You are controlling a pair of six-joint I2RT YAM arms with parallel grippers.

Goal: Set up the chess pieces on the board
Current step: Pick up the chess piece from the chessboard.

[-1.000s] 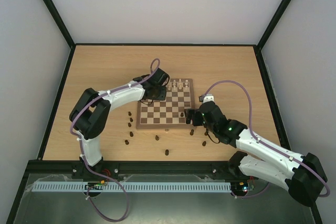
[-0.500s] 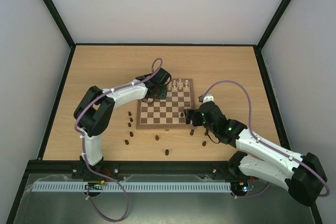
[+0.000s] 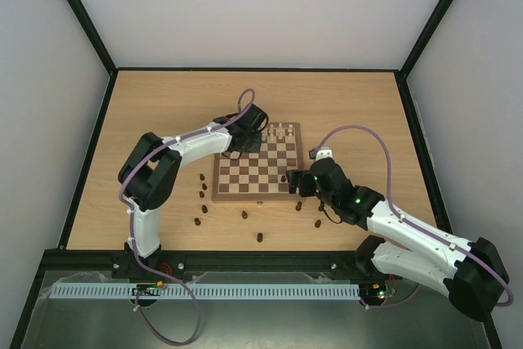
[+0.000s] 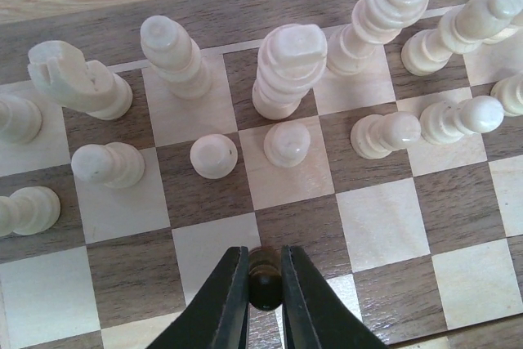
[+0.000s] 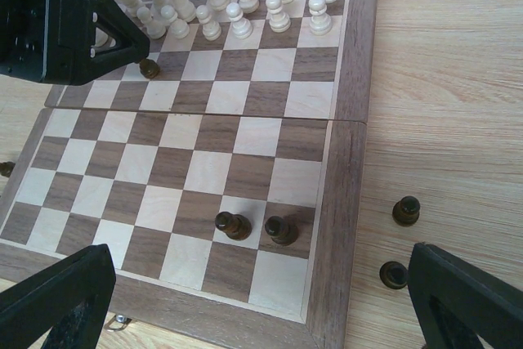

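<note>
Two robot arms reach over a square wooden chessboard (image 3: 245, 171) that lies near the middle of a pale wood table (image 3: 351, 104). The board has dark brown and cream checks inside a mid-brown frame.

Cream chess pieces (image 4: 290, 67) stand in two rows along the board's far edge, the taller figures behind and the round-headed pawns in front. A cream knight (image 4: 78, 79) stands near the left end of the back row in the left wrist view.

The left gripper (image 4: 264, 255) hangs over the board just in front of the cream pawns, its two black fingers pressed onto a small dark pawn (image 4: 264, 282). Whether that pawn touches the board cannot be told.

The right gripper (image 5: 258, 275) hovers over the near right corner of the board with its fingers spread wide, holding nothing. Two dark pieces (image 5: 232, 224) stand side by side on the board below it, one row in from the near edge.

Several more dark pieces (image 3: 203, 193) are scattered on the table to the left of the board and in front of it, and two (image 5: 406, 210) stand just off its right side.

The table has a thin black rim. Plain pale walls (image 3: 261, 6) close it in at the back and on both sides.
</note>
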